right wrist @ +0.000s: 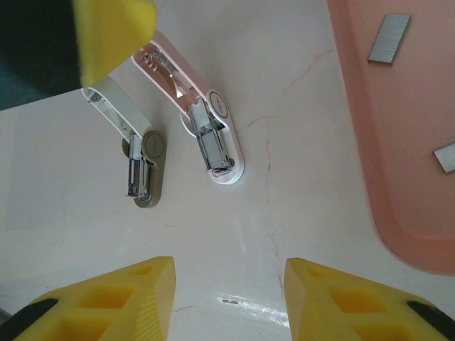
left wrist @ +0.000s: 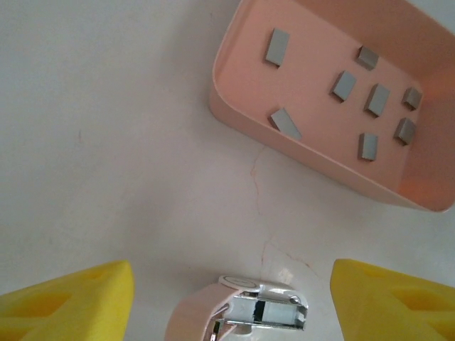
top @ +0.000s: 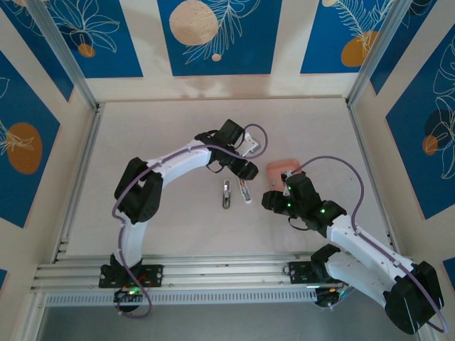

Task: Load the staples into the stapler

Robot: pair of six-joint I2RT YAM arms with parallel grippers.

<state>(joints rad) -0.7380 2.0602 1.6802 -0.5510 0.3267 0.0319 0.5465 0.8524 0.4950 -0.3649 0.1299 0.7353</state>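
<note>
Table [top: 156, 135]: stapler [right wrist: 146, 167] nr tray [left wrist: 298, 153] w/ staples [left wrist: 277, 47]; L gripper [left wrist: 231, 284] wide, R gripper [right wrist: 229, 273] narrower, empty.

The table [right wrist: 284, 234] is pale and smooth, with fine hairline cracks. A salmon-pink tray [right wrist: 398, 163] lies on it. Near the tray's left side in the top view, a pink-white stapler [right wrist: 213, 142] lies hinged open. Just beyond it, farther from the tray, a grey stapler [right wrist: 142, 167] also lies open, not touching it.
</note>
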